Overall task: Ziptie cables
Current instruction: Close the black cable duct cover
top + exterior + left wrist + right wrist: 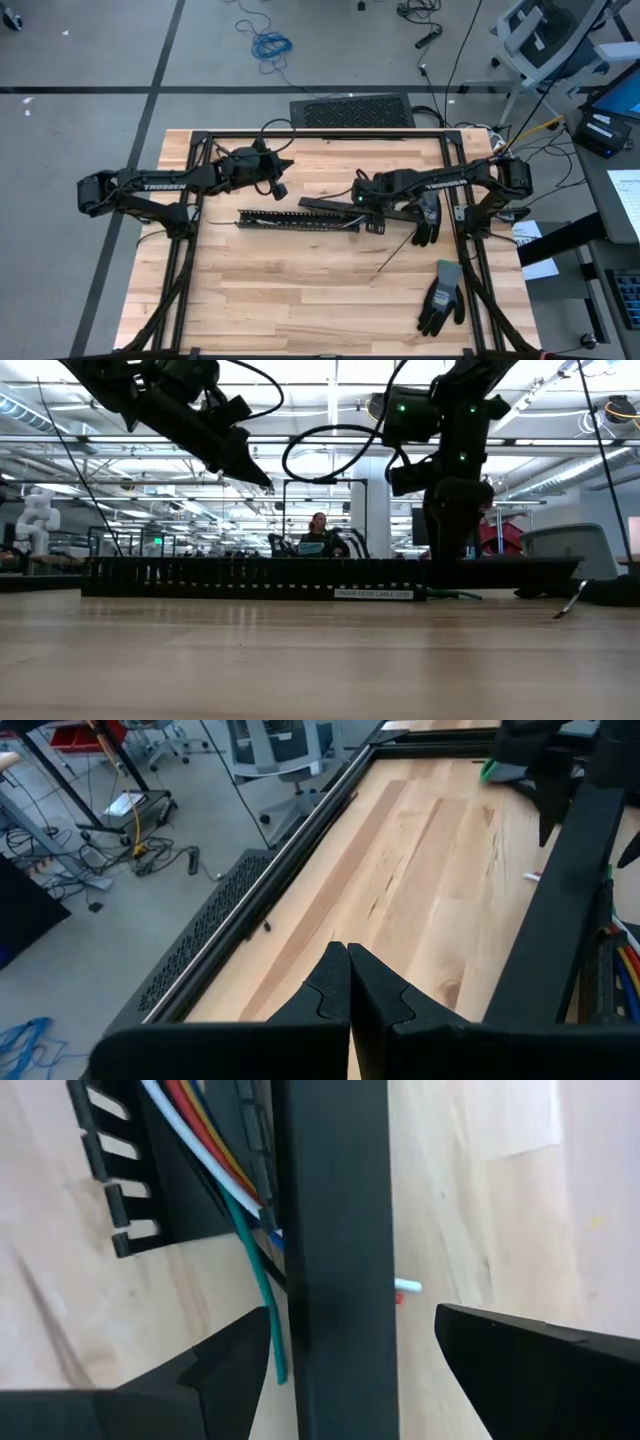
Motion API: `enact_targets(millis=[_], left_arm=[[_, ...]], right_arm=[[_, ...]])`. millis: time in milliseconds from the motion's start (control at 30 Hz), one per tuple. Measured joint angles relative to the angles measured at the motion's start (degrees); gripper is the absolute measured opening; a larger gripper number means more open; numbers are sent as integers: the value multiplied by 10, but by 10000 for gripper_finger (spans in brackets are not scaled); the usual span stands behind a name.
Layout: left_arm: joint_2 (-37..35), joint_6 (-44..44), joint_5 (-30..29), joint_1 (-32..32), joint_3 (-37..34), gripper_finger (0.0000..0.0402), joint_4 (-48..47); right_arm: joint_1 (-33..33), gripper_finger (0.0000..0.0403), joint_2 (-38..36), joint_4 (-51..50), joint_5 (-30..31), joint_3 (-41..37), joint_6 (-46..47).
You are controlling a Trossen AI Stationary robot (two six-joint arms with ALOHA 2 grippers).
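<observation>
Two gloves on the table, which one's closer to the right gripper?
The dark glove beside the right gripper, by the table's right frame. The grey-and-green glove lies farther off, toward the front right corner.

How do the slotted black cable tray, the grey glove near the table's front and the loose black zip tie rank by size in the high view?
1. The slotted black cable tray, by far the longest.
2. The grey glove.
3. The loose black zip tie: about as long as the glove, but hair-thin, so it covers least.
</observation>
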Motion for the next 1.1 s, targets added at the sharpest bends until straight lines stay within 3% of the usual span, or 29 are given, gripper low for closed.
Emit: enact_targets(millis=[367,767,867,1100], left_arm=[[0,0,0,0,0,0,-41],[0,0,0,0,0,0,-43],[0,0,0,0,0,0,-43],[0,0,0,0,0,0,-43]], right_arm=[[-62,274,47,16,-125,0,-64],[-63,271,88,44,-130,2,-92],[-66,250,89,47,-131,1,-80],[-66,158,89,53,-125,2,-68]])
